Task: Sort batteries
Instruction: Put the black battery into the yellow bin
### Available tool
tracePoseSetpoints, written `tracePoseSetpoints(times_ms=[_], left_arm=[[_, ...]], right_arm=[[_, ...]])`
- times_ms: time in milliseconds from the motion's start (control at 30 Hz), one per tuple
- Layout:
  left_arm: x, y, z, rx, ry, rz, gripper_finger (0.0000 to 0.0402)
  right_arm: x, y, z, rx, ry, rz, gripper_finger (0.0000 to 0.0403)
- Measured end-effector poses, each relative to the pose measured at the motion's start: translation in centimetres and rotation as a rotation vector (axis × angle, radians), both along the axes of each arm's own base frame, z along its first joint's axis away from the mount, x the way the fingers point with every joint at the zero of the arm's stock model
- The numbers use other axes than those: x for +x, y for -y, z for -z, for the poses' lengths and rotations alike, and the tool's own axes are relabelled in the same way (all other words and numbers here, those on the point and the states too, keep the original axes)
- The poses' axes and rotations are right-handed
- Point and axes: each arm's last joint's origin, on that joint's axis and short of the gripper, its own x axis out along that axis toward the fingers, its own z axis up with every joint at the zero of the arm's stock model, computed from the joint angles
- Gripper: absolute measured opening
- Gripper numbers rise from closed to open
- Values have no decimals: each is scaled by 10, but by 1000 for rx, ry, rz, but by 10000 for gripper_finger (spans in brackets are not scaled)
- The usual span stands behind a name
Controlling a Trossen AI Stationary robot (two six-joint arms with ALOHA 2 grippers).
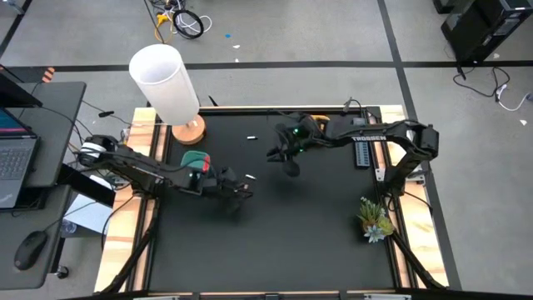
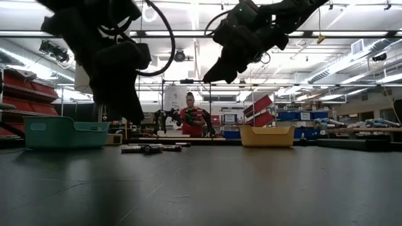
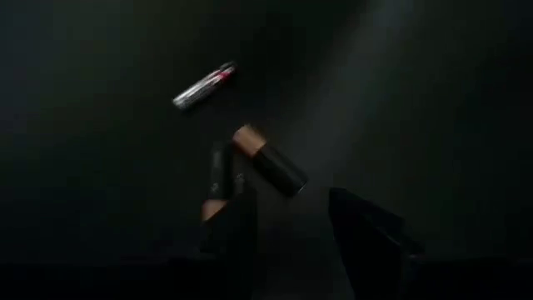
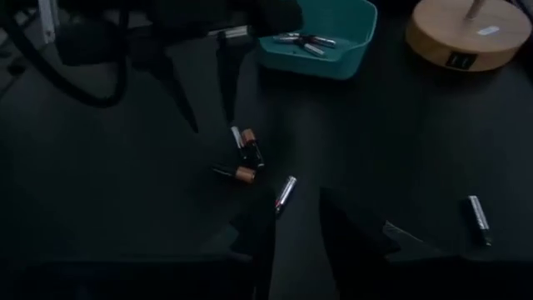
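Four batteries lie close together on the black mat: a silver one with a red end [image 3: 204, 86], two dark ones with copper ends [image 3: 268, 158] [image 3: 218, 179] and a black and silver one. My left gripper [image 3: 287, 242] hangs open just above them, clear of the mat [image 2: 119, 107]. My right gripper [image 1: 289, 162] hovers open farther toward the far right, nothing between its fingers [image 4: 296, 237]. Another battery [image 1: 250, 136] lies alone near the far edge. The teal bowl [image 4: 321, 33] holds several batteries [image 4: 304, 40].
A white lamp [image 1: 166, 79] on a round wooden base [image 4: 470, 33] stands at the far left beside the teal bowl [image 1: 196, 158]. A green plant sprig [image 1: 375, 218] lies at the right edge. Bare mat stretches toward the near edge.
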Motion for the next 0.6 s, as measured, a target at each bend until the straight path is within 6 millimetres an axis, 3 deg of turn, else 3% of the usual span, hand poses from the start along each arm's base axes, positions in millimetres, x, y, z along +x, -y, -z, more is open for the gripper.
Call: tracePoseSetpoints(times_ms=[233, 400, 600], left_arm=[[3, -1, 8, 10, 130, -37, 162], [9, -1, 16, 18, 173, -180, 162], [20, 10, 20, 63, 316, -279, 162]], right_arm=[[0, -2, 0, 32, -11, 36, 103], [-1, 2, 0, 51, -20, 62, 102], [-7, 10, 3, 68, -67, 91, 95]])
